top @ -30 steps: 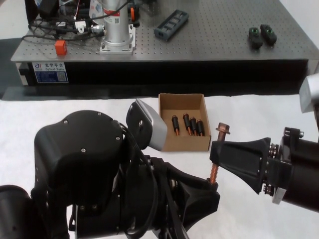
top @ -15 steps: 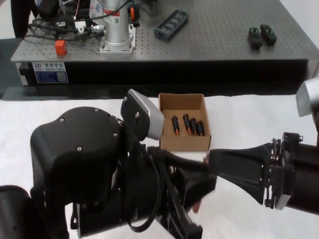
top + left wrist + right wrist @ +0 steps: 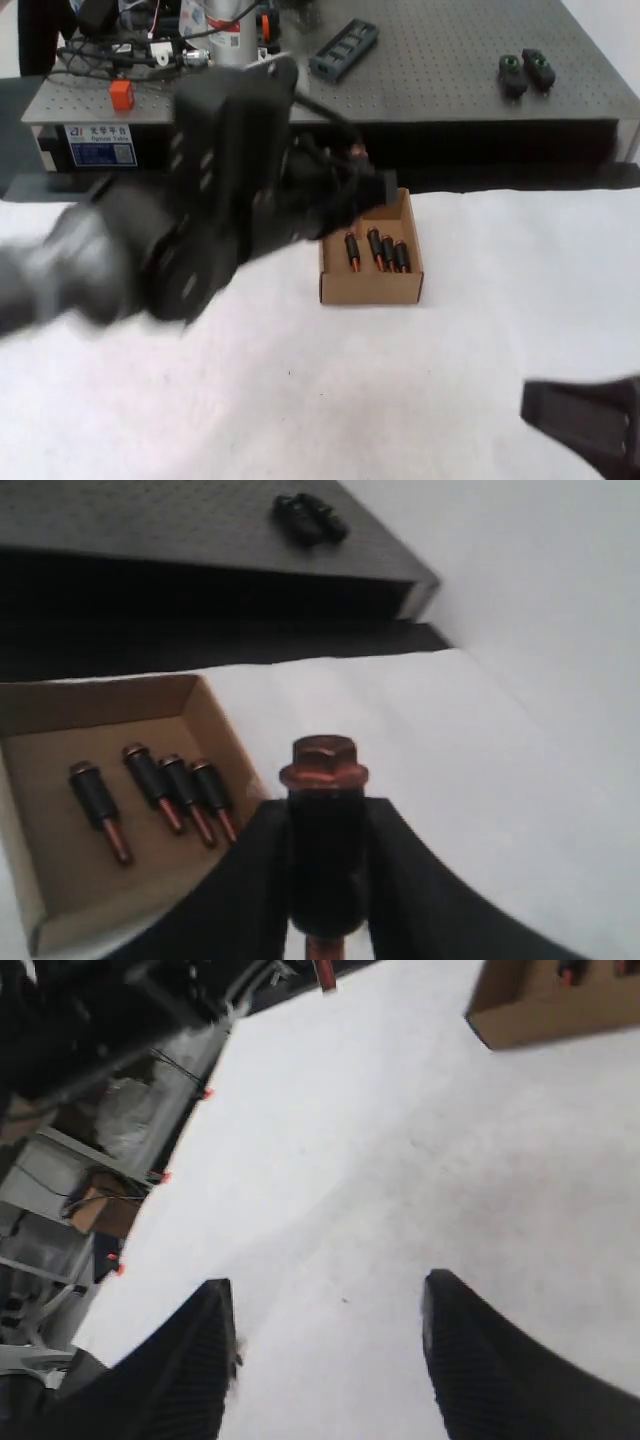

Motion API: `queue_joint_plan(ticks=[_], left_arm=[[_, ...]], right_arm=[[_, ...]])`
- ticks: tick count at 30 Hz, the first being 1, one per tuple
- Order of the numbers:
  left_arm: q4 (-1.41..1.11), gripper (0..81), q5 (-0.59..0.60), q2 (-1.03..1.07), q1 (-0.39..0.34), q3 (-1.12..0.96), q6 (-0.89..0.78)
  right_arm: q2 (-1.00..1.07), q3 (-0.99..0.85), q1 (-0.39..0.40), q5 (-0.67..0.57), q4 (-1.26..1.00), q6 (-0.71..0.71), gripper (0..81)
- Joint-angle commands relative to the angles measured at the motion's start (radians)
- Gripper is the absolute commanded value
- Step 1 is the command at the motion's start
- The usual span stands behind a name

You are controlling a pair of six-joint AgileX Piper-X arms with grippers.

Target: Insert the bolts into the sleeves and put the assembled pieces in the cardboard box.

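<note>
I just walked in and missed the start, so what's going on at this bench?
The left gripper is shut on an assembled piece, a copper bolt seated in a black sleeve, close by the cardboard box. Four assembled pieces lie in the box. The right gripper is open and empty, low over the white cloth.

Four assembled pieces (image 3: 148, 778) part-fill the cardboard box (image 3: 100, 705).
</note>
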Motion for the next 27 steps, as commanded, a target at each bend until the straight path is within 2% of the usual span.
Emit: queue_joint_plan(ticks=[1, 5, 14, 18, 22, 25, 27], left_arm=[[0.171, 0.6, -0.009, 0.187, 0.036, -0.238, 0.030], [0.366, 0.6, -0.013, 0.392, 0.038, -0.496, 0.108], [0.687, 0.6, -0.031, 0.777, 0.056, -0.994, 0.122], [0.806, 0.6, -0.043, 0.872, 0.060, -1.107, 0.107], [0.845, 0.6, -0.046, 0.894, 0.059, -1.117, 0.083], [0.860, 11.0, -0.046, 0.896, 0.059, -1.117, 0.083], [0.860, 23.0, -0.046, 0.896, 0.059, -1.117, 0.083]], right_arm=[[-0.042, -0.007, -0.006, 0.057, 0.153, -0.026, 39.4], [-0.088, -0.005, -0.006, 0.083, 0.233, -0.044, 35.1], [-0.114, -0.005, -0.006, 0.095, 0.296, -0.040, 35.1], [-0.114, -0.005, -0.006, 0.095, 0.307, -0.040, 35.1], [-0.114, -0.005, -0.006, 0.095, 0.308, -0.040, 35.1], [-0.114, -0.005, -0.006, 0.095, 0.307, -0.017, 35.1], [-0.114, -0.005, -0.006, 0.093, 0.307, -0.014, 35.1]])
